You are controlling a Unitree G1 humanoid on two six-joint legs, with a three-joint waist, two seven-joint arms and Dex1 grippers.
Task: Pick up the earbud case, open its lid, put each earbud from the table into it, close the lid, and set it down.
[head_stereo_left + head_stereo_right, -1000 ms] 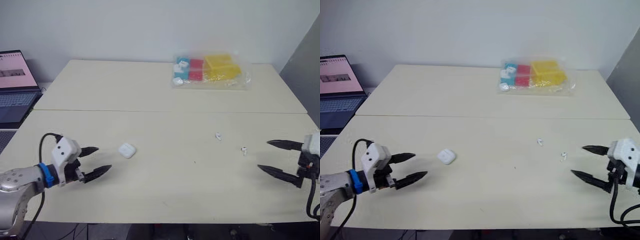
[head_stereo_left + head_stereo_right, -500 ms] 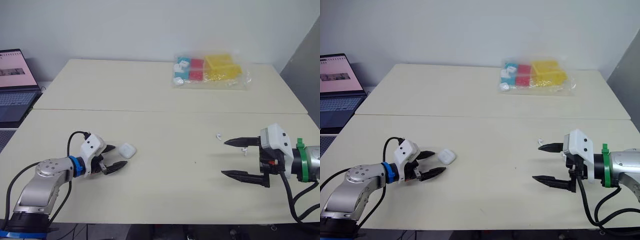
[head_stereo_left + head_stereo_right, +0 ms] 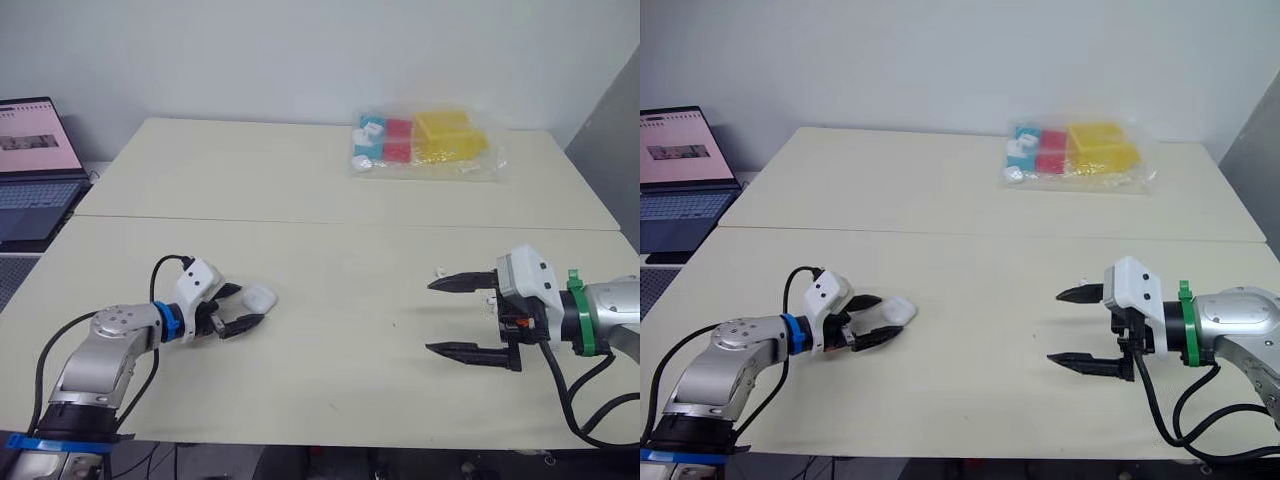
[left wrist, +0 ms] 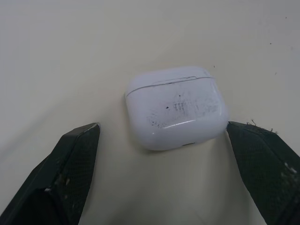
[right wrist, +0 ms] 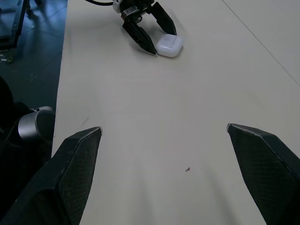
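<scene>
L gripper point(image 3: 243, 307): fingers spread a bit wider than the earbud case point(image 4: 176, 108), which lies lid-shut on the table point(image 3: 330, 380) btw the tips; can't tell if either pad touches it. R gripper point(image 3: 430, 317): fingers wide apart, holding nothing, w/ one earbud point(image 3: 438, 270) just beyond its far finger. Bag of coloured blocks point(image 3: 425, 140) sits at far side, laptop point(image 3: 35, 160) off to the left.

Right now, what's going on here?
The left claw is open around the white earbud case, which lies lid-shut on the table, not yet clamped. The right claw hangs open above the table near one loose earbud. Nothing is lifted yet.
</scene>
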